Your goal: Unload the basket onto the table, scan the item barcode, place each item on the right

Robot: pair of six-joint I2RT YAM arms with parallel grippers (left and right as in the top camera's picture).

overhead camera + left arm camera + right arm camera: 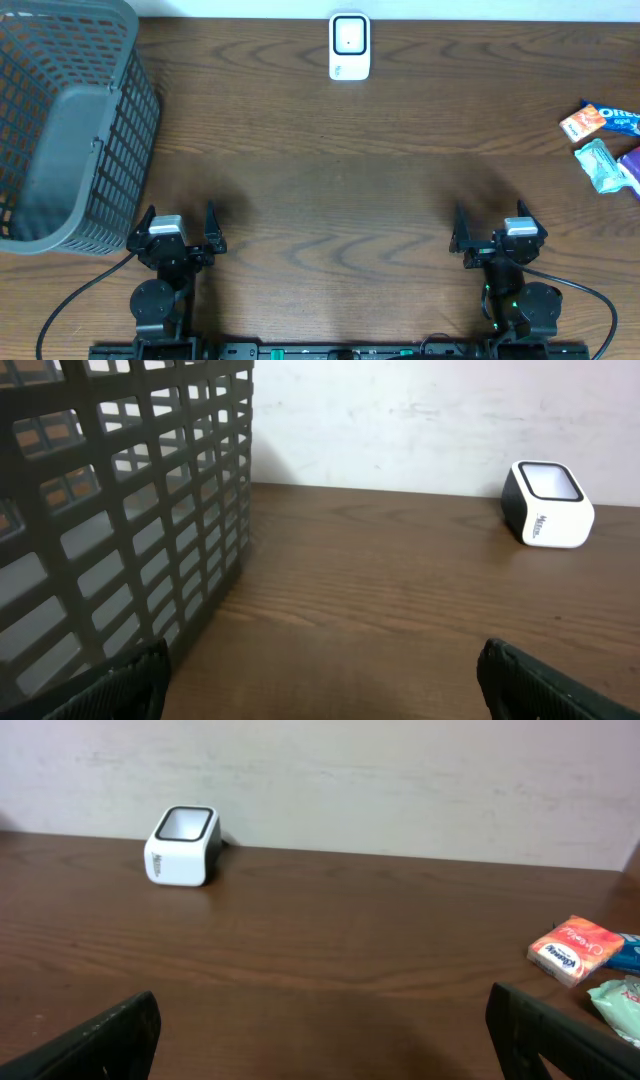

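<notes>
Orange rectangular snack packet (568, 950) lies ahead-right of your right end effector (489, 218), released like the left end effector (180, 218); grip its edges, leaving the barcode clear for the white boxy scanner (349, 46).

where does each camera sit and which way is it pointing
Overhead: above the table, looking straight down at basket, scanner, snack packs; left claw and right claw show, open.
Left wrist: low behind the left claw, facing the back wall, basket, scanner; own fingers at bottom corners.
Right wrist: low behind the right claw, same heading, scanner, snack packs; own fingers at bottom corners.
Shared: all see the scanner.
</notes>
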